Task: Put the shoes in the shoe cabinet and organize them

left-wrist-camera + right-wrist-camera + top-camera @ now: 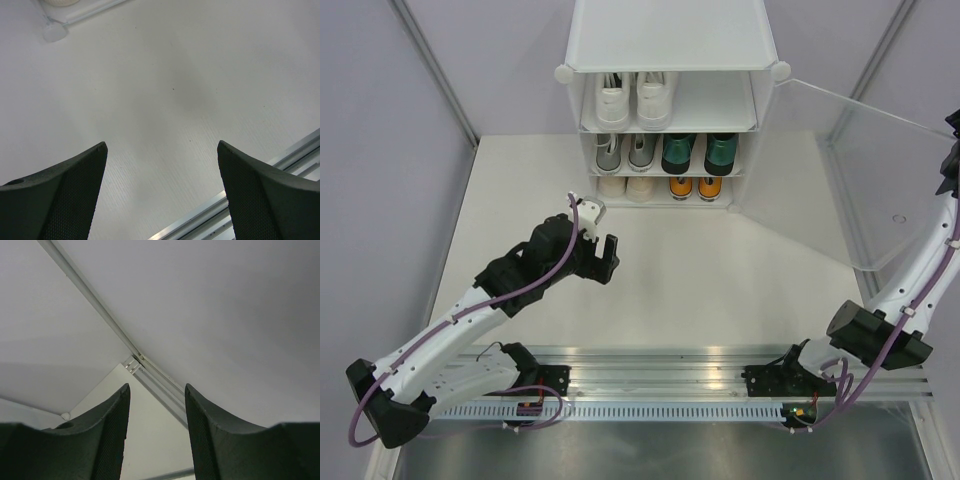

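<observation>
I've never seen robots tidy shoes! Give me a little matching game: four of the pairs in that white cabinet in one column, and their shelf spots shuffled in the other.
Shoes:
1. white sneakers
2. grey lace-ups
3. dark green shoes
4. orange shoes

Places in the cabinet:
A. bottom shelf, right side
B. top shelf
C. middle shelf, left side
D. middle shelf, right side

Pairs: 1-B, 2-C, 3-D, 4-A.

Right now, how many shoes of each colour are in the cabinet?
White shoes: 2
Grey shoes: 2
Dark green shoes: 2
Cream shoes: 2
Orange shoes: 2
Total: 10
</observation>
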Robot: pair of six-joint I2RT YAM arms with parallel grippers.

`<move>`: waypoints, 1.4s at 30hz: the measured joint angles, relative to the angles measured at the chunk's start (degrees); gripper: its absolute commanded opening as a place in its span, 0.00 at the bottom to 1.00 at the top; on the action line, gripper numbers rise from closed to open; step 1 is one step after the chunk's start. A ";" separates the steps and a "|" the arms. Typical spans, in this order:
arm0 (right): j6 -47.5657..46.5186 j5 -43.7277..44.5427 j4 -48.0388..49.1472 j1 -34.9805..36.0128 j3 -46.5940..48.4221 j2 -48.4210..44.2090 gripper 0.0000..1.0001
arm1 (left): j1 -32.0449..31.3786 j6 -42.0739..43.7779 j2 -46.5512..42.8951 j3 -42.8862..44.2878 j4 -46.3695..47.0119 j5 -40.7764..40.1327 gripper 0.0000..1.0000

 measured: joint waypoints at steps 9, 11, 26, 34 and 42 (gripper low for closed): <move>-1.42 -1.57 0.17 -0.22 -5.31 -5.18 0.51 | 0.00 0.00 0.00 0.00 0.00 -0.02 0.93; -1.60 -3.15 1.29 -0.48 -7.39 -6.82 0.51 | 0.00 0.00 0.00 0.00 0.00 0.02 0.93; 1.68 -20.31 1.88 -0.70 -14.88 -16.11 0.51 | 0.00 0.00 -0.02 0.00 0.00 0.24 0.92; 5.42 -30.88 2.97 -0.68 -16.87 -18.23 0.54 | 0.00 0.00 -0.42 0.00 0.00 0.28 0.92; 5.62 -21.81 0.42 -0.42 -14.36 -19.08 0.63 | 0.00 0.00 -0.48 0.00 0.00 0.26 0.92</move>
